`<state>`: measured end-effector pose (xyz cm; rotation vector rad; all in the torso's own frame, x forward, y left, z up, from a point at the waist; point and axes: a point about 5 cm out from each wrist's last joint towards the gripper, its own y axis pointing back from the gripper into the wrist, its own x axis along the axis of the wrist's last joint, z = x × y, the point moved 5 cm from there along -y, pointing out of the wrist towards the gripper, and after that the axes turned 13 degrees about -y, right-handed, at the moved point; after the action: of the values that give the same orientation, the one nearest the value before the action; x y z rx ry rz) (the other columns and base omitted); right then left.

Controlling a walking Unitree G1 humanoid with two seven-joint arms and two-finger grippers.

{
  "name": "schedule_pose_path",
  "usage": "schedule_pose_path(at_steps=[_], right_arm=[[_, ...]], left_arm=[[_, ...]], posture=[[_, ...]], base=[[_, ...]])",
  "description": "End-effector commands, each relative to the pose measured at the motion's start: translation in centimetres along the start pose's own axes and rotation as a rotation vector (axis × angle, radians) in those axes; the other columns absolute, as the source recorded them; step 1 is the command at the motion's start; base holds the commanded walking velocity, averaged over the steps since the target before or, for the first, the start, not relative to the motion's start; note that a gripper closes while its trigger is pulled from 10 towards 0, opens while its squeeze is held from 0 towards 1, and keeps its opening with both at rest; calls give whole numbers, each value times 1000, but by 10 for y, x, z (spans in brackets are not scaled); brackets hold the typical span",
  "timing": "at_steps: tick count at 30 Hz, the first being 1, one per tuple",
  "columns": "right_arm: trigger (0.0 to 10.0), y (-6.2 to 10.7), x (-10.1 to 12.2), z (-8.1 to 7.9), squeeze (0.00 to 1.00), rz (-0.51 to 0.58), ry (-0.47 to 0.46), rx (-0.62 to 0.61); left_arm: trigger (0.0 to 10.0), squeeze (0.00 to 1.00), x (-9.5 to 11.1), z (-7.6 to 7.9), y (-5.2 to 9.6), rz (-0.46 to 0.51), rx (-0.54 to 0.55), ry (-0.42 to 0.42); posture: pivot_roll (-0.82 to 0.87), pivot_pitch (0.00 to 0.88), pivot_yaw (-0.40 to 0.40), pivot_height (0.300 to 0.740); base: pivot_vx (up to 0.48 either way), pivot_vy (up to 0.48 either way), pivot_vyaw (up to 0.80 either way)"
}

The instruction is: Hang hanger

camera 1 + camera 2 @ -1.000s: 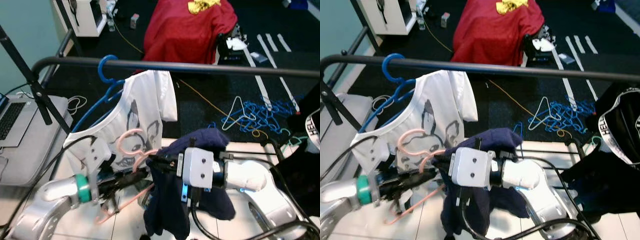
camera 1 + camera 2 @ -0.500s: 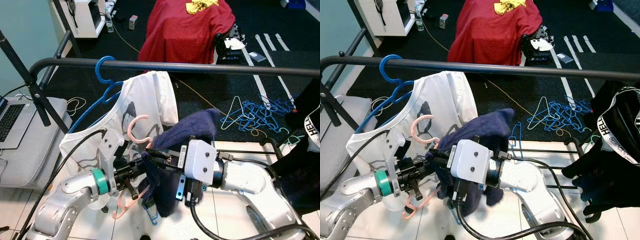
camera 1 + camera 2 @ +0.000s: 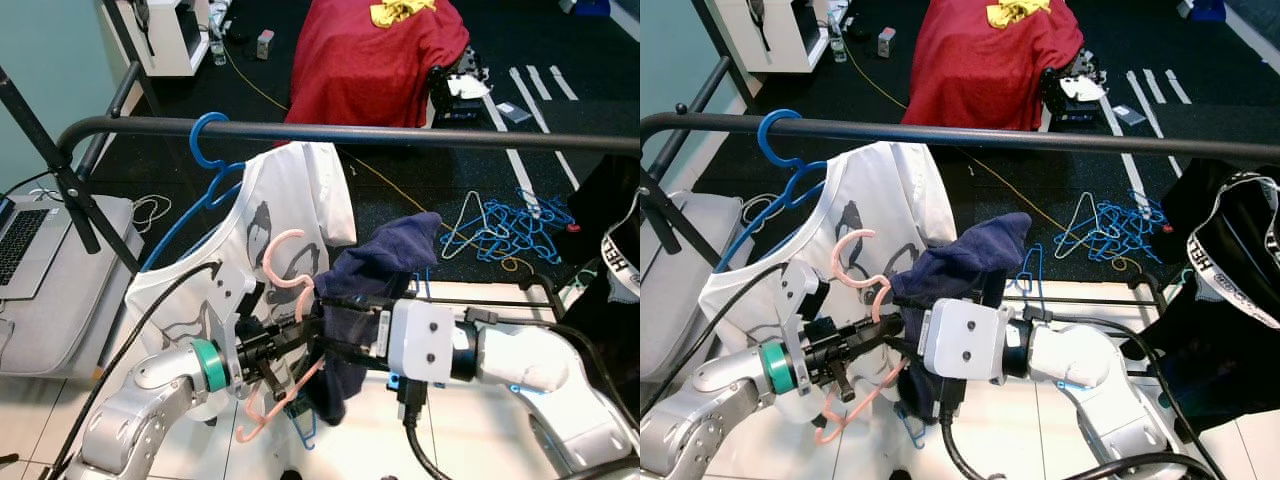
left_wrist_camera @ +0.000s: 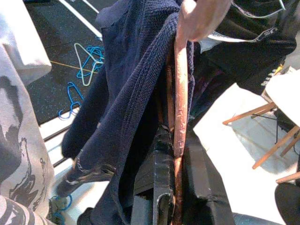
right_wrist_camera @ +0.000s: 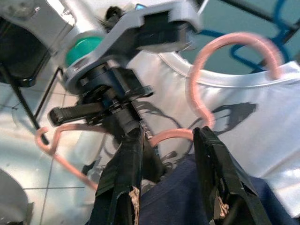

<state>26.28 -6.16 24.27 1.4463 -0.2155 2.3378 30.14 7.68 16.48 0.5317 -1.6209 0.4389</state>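
A pink hanger (image 3: 286, 258) carries a navy garment (image 3: 385, 265) draped over one side. My left gripper (image 3: 290, 340) is shut on the hanger's stem (image 4: 180, 93), below its hook. The hook stands upright in front of a white T-shirt (image 3: 285, 195) and well below the black rail (image 3: 420, 134). The T-shirt hangs from the rail on a blue hanger (image 3: 207, 150). My right gripper (image 3: 332, 324) reaches in from the right, open, with its fingers (image 5: 123, 180) on either side of the navy cloth (image 5: 183, 201) and the pink hanger (image 5: 220, 51).
A laptop (image 3: 18, 236) lies on a grey surface at the left. Loose blue hangers (image 3: 515, 222) litter the dark floor beyond the rail, near a red-draped seat (image 3: 370, 60). Black clothes (image 3: 615, 255) hang at the right. A black lower rack bar (image 3: 500, 303) runs behind my right arm.
My left arm has tilted the pink hanger, so its hook stands higher before the T-shirt. The navy garment has bunched up on it. My right wrist has drawn back to the right.
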Motion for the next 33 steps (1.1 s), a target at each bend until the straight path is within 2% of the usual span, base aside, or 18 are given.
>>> schedule_pose_path(at_steps=[1,3,5,8,10,11,14,15,16,17,19,20,21,22,24,25,30,33], right_arm=[[10000,3,10,1,0,36,-10,-9],[10000,20,40,32,0,177,-114,-151],[10000,32,49,44,0,206,-126,-199],[10000,32,49,44,0,206,-126,-199],[10000,44,48,49,0,171,-113,-217],[10000,58,30,41,0,30,-96,-180],[10000,58,30,41,0,30,-96,-180],[10000,72,9,29,0,-130,-84,-130],[10000,72,9,29,0,-130,-84,-130],[10000,87,-18,23,0,-283,-56,-149],[10000,87,-18,23,0,-283,-56,-149],[10000,99,-39,24,0,-386,-22,-198],[10000,99,-39,24,0,-386,-22,-198],[10000,109,-53,36,0,-431,37,-325],[10000,109,-53,36,0,-431,37,-325],[10000,117,-61,48,0,-452,107,-433],[10000,136,-54,81,0,-462,322,-716],[10000,139,-48,88,0,-437,358,-786]], left_arm=[[10000,0,2,2,-2,16,-9,-3],[10000,0,2,0,-6,36,7,-3],[10000,0,3,1,-7,47,4,-7],[10000,0,3,1,-7,47,4,-7],[10000,0,6,2,-8,61,-15,-15],[10000,0,15,2,-8,91,-51,-29],[10000,0,15,2,-8,91,-51,-29],[10000,0,25,1,-8,119,-86,-54],[10000,0,25,1,-8,119,-86,-54],[10000,0,38,-1,-7,151,-122,-81],[10000,0,38,-1,-7,151,-122,-81],[10000,0,47,-2,-6,171,-149,-103],[10000,0,47,-2,-6,171,-149,-103],[10000,0,52,0,-4,179,-181,-122],[10000,0,52,0,-4,179,-181,-122],[10000,0,54,3,-1,177,-208,-139],[10000,0,52,5,4,162,-250,-157],[10000,0,51,6,5,158,-258,-157]], posture=[[-269,190,140,740],[-277,190,133,740],[-277,189,131,740],[-277,189,131,740],[-279,188,132,740],[-292,188,136,740],[-292,188,136,740],[-300,189,136,740],[-300,189,136,740],[-305,192,138,740],[-305,192,138,740],[-304,195,141,740],[-304,195,141,740],[-297,193,148,740],[-297,193,148,740],[-296,192,150,740],[-295,192,153,740],[-294,192,153,740]], base=[[0,0,0],[0,0,0],[0,0,0],[0,0,0],[0,0,0],[0,0,0],[0,0,0],[0,0,0],[0,0,0],[0,0,0],[0,0,0],[0,0,0],[0,0,0],[0,0,0],[0,0,0],[0,0,0],[0,0,0],[0,0,0]])
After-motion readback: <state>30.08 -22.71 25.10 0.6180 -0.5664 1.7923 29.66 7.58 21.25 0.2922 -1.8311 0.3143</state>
